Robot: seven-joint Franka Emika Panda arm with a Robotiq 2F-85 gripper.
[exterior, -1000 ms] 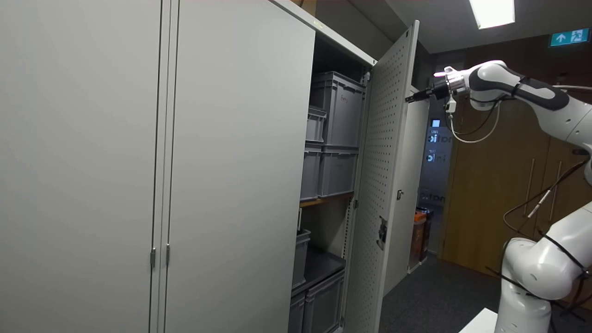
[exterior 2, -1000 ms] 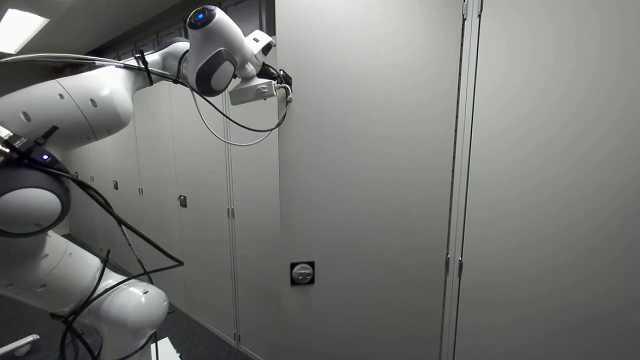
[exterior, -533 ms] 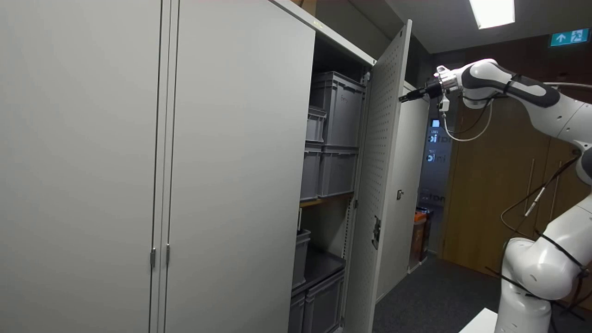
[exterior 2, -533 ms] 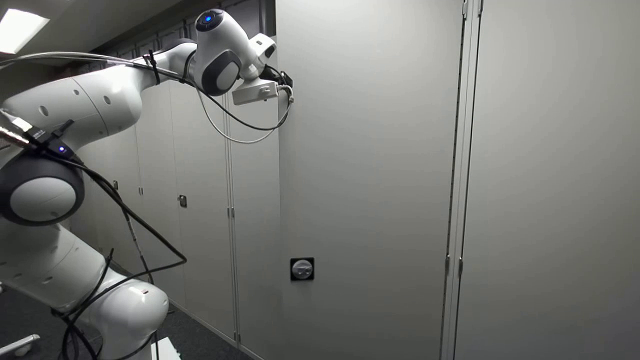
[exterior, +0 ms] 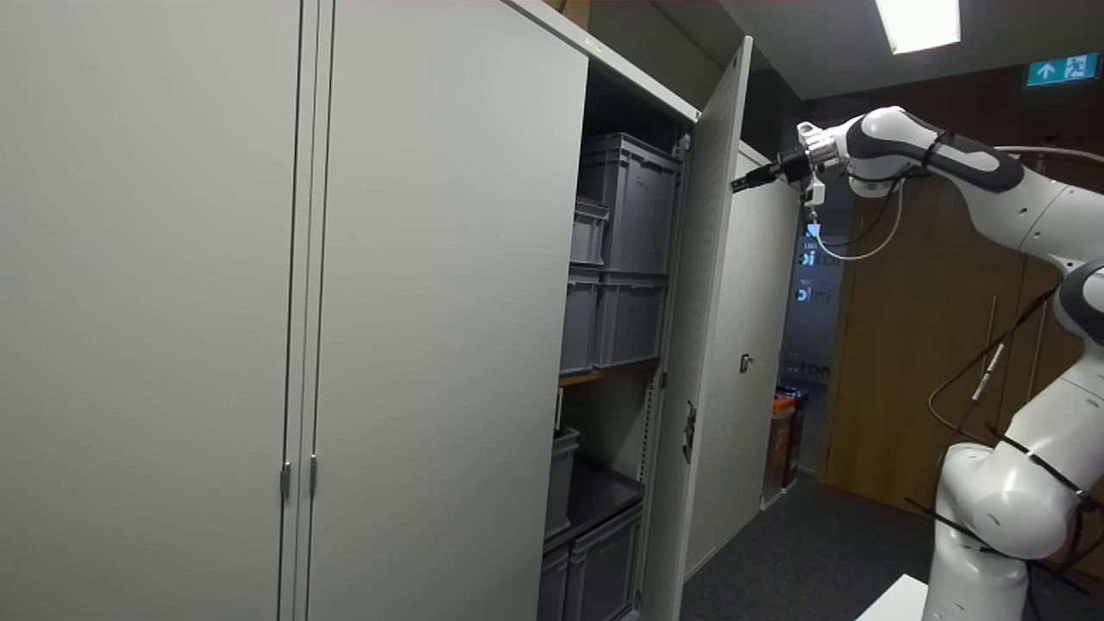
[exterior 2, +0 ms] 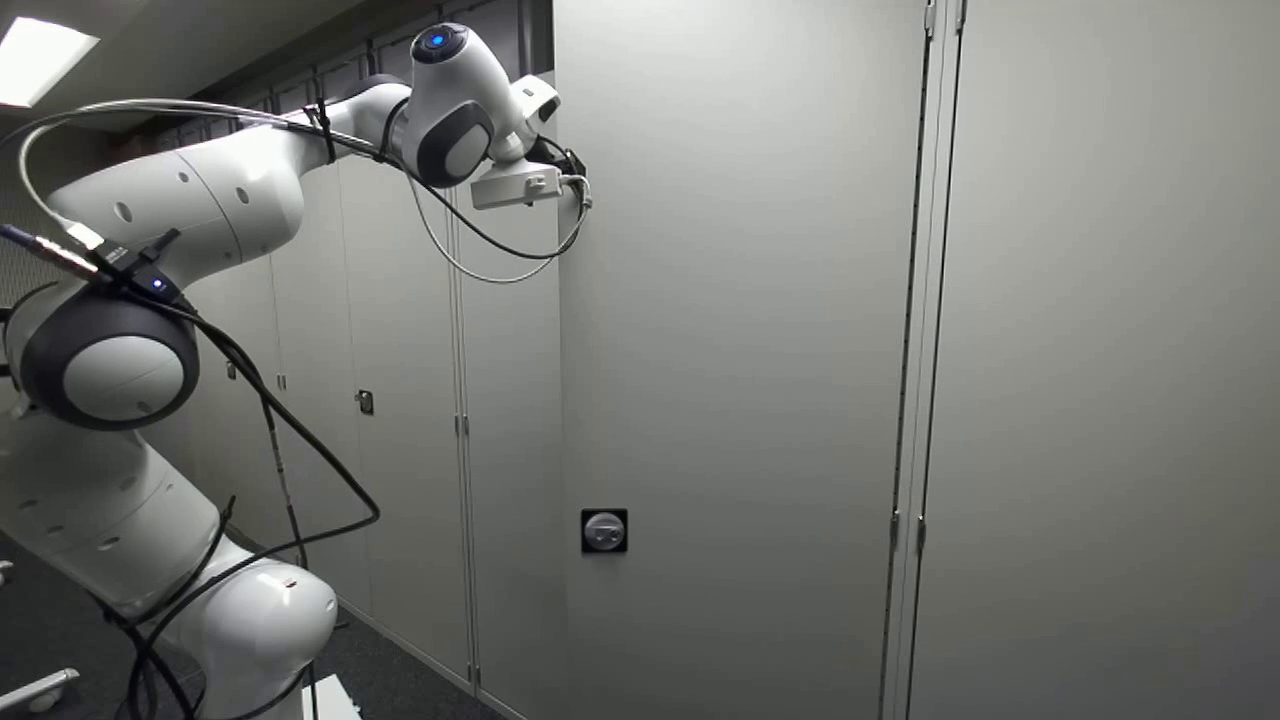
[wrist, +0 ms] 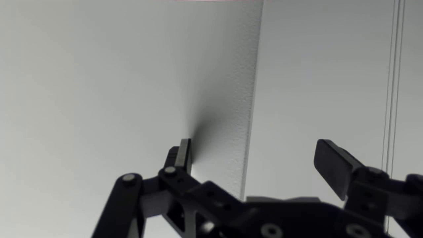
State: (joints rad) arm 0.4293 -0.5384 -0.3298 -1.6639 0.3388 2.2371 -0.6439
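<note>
Cabinet door (exterior 2: pixel 740 350), one: hung partly open at the edge of the cabinet (exterior: pixel 638 78). Gripper (wrist: pixel 253 152), one: spread wide, nothing clasped; door's outer face apparently touched near its free edge. Work judged midway, door neither flung wide nor shut.

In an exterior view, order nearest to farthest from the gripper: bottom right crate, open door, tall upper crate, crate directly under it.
1. Open door: right at the gripper.
2. Tall upper crate: left of the door, near gripper height.
3. Crate directly under it: one level lower.
4. Bottom right crate: lowest, far below.
</note>
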